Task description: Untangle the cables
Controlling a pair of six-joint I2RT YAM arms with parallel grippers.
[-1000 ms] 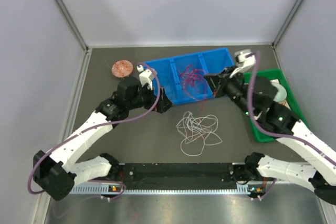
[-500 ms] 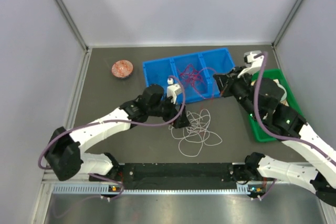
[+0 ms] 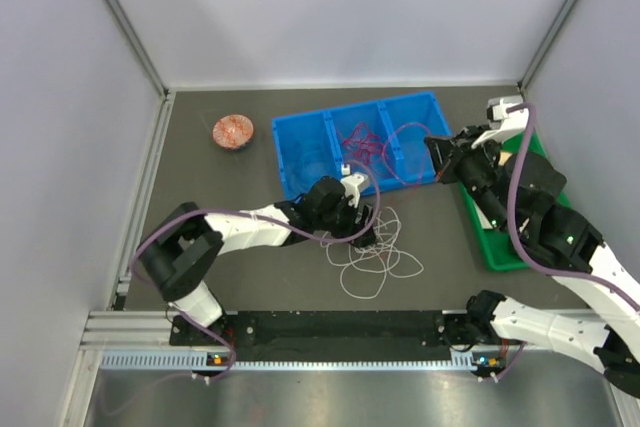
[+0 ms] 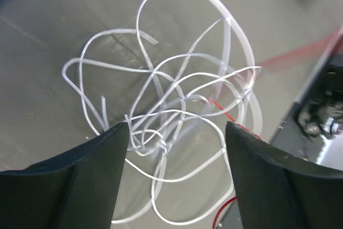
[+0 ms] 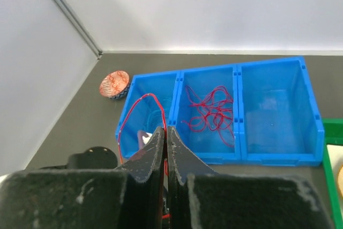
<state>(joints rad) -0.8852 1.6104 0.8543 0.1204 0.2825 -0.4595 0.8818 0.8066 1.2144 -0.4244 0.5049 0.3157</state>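
Sorting by colour.
Hovering over white cables [image 4: 185, 99] on the worktop [image 4: 43, 68], left gripper [image 4: 177, 132] spread to straddle a loop; pinching red cable [image 5: 146, 95], trailing from the blue bin [image 5: 268, 160], in clenched right gripper [image 5: 165, 138], kept apart.

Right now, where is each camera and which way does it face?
Top external: above and behind the left arm and right arm, looking down at the table; both show.
Left wrist: on its arm, facing down at the white cable tangle, framed by the open left end effector.
Right wrist: on its arm, facing the back wall over the blue bin; right end effector shut on a red cable.
Shared: top and left wrist see the white cable tangle.
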